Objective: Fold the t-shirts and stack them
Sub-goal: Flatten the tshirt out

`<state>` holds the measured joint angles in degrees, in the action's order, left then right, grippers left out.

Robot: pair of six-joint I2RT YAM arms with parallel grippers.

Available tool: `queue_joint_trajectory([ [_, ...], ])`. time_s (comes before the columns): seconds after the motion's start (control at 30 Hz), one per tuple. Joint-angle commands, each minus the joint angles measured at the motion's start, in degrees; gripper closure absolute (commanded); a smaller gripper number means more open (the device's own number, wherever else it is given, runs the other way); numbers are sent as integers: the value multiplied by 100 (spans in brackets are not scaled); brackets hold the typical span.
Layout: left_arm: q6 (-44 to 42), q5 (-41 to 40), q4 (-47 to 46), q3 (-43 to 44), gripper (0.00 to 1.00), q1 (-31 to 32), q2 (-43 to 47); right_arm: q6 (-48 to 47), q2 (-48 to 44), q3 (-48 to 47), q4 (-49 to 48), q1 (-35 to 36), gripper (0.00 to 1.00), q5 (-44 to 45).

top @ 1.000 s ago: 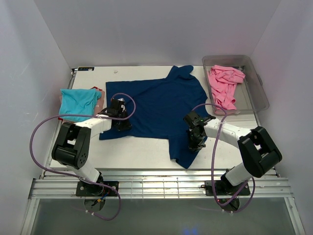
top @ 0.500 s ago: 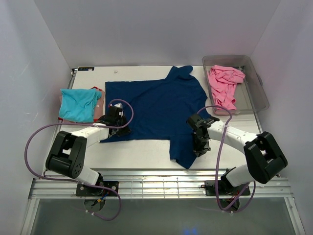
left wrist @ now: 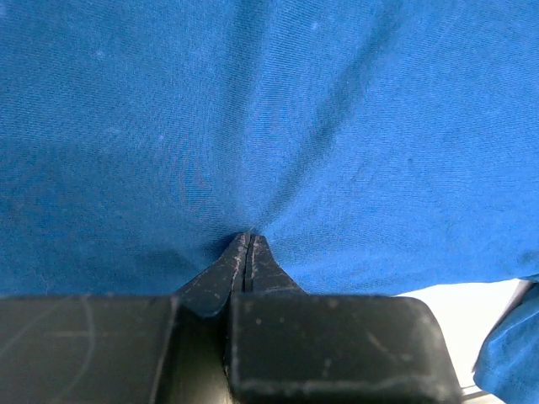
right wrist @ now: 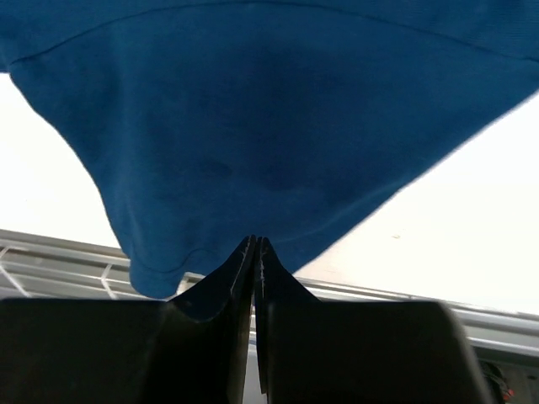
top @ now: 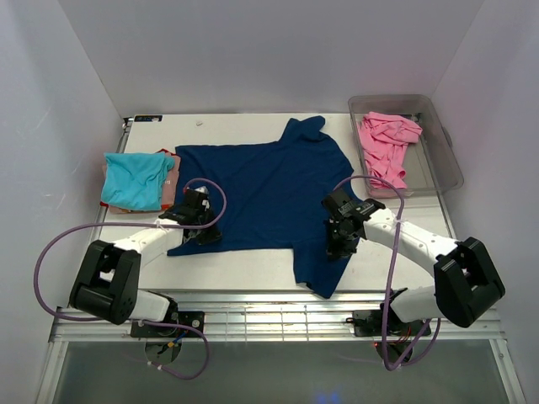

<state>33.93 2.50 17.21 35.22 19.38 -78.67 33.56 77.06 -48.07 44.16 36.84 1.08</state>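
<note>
- The navy t-shirt [top: 269,194], a soft, smooth knit, lies spread flat mid-table, with one sleeve trailing toward the near edge.
- The turquoise t-shirt [top: 135,178] sits bunched at the left. The pink t-shirt [top: 387,147] is crumpled in the clear tub [top: 446,168] on the right.
- Both arms stretch low. The left gripper [left wrist: 248,241] and right gripper [right wrist: 255,244] are each clamped on the navy cloth.

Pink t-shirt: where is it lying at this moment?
In the top view the pink t-shirt lies crumpled inside the clear plastic tub at the far right corner of the table, to the right of the spread navy t-shirt.
</note>
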Motion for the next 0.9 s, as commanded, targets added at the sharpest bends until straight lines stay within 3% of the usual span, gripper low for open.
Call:
queue_joint_trajectory([
  [0.0, -89, -162, 371, 230, 100, 40, -87, -104, 160, 210, -407, 78, 92, -643],
  [0.33, -238, -382, 441, 538, 100, 31, -192, 45, 609, 606, -119, 95, 92, -355],
  [0.87, -273, -400, 581, 784, 100, 31, -78, 441, 319, 870, 576, 8, 92, 305],
])
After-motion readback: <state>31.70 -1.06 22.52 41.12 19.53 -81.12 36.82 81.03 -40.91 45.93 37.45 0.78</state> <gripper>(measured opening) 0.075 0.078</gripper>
